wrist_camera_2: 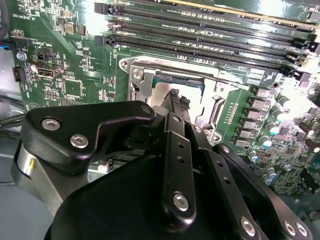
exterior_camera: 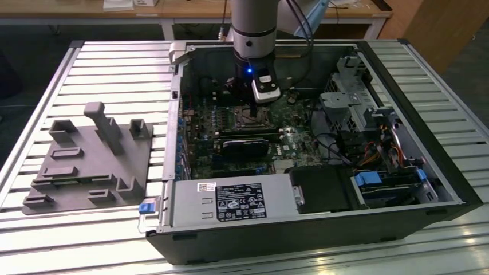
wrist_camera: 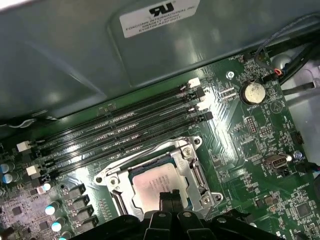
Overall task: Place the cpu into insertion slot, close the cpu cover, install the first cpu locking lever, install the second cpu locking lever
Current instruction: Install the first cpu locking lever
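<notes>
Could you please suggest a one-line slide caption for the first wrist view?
Gripper poised over the cpu seated in the insertion slot, silvery cpu cover framing it.

**Room / backdrop**

Slatted aluminium surface (exterior_camera: 114, 63), bright glare on the slats. Behind it: light wooden desk (exterior_camera: 191, 8) on white legs, dark floor (exterior_camera: 46, 31) beneath. Wooden panel (exterior_camera: 439, 26) at the exterior view's right.

Exterior view high above the computer case (exterior_camera: 306, 229); both wrist views close over the insertion slot (wrist_camera: 157, 185).
</notes>
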Motion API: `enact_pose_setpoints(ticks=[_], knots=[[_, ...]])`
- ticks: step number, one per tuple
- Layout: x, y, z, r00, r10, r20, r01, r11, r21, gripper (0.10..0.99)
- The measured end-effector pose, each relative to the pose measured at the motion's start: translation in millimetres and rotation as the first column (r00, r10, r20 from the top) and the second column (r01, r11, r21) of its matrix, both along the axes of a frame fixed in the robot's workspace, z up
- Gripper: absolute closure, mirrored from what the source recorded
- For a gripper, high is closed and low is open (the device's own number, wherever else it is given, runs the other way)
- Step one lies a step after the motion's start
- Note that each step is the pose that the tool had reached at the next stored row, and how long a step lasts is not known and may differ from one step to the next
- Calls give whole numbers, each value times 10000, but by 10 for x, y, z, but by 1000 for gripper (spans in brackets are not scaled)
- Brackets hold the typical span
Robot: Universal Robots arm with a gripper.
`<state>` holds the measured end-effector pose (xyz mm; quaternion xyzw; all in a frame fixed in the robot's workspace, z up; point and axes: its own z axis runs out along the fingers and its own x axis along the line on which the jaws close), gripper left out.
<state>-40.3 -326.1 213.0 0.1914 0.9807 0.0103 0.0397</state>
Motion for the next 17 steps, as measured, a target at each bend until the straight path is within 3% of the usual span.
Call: enact_pose_setpoints(ticks=[5, 10, 17], knots=[[0, 0, 0, 9990, 449, -1, -449, 9990, -39, 980], [0, 0, 0, 9915, 1302, -4, -1302, 9915, -78, 980], [0, 0, 77, 9906, 1370, -5, -1370, 9905, -85, 980]])
